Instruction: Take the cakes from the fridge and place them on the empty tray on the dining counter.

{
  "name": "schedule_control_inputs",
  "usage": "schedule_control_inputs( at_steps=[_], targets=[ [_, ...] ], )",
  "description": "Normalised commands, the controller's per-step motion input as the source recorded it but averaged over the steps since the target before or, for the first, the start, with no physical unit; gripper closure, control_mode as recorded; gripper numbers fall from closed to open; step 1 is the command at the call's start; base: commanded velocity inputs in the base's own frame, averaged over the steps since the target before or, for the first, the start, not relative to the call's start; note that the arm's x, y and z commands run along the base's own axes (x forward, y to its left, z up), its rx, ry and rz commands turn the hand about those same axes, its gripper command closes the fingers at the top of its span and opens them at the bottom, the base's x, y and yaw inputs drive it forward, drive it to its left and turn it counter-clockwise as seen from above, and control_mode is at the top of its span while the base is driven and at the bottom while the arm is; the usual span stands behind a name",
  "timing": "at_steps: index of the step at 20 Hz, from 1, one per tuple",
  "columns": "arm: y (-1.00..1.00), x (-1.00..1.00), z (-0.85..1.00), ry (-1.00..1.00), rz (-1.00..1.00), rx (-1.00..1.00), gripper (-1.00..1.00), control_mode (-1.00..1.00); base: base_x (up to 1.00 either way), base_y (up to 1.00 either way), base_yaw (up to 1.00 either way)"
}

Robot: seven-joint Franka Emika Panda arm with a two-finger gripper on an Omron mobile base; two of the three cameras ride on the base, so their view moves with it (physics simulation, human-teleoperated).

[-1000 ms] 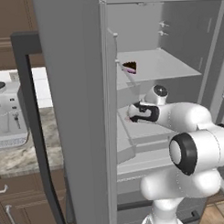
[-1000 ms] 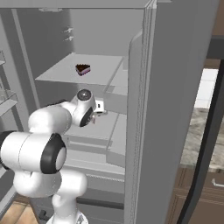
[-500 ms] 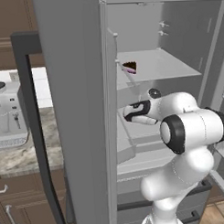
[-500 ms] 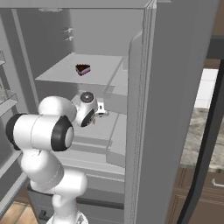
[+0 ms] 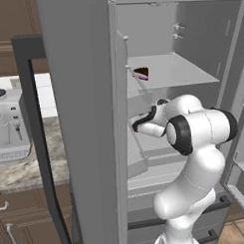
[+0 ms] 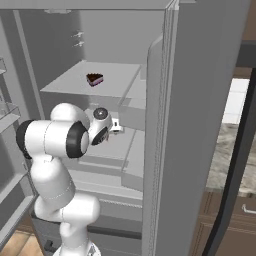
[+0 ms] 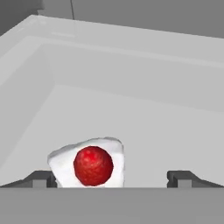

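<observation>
We find the end effector (image 7: 111, 177) spread, the white cake (image 7: 87, 162) off-centre toward one fingertip (image 7: 41, 178); closing may apparently tip it.

Cakes: two (chocolate wedge (image 5: 141, 72) on upper shelf, white red-topped piece (image 7: 89, 163) lower). Fridge (image 6: 200, 100): one.

White cake (image 7: 87, 165) with red top; dark chocolate wedge (image 5: 141, 72); grey fridge (image 5: 88, 95).

Chocolate cake (image 5: 141, 72) on upper fridge shelf (image 5: 177, 74)
</observation>
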Motion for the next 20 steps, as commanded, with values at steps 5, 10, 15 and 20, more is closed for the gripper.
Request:
schedule_control_inputs(
  at_steps=[5,10,15,20],
  targets=[
    [0.04,0.14,-0.17,-0.01,0.00,0.00,1.00,-1.00,0.00,0.00,0.00],
    [0.00,0.00,0.00,0.00,0.00,0.00,1.00,-1.00,0.00,0.00,0.00],
    [0.00,-0.61,0.12,-0.08,0.01,0.00,1.00,-1.00,0.00,0.00,0.00],
    [-0.11,-0.98,0.75,-0.21,0.07,0.00,1.00,-1.00,0.00,0.00,0.00]
  ],
)
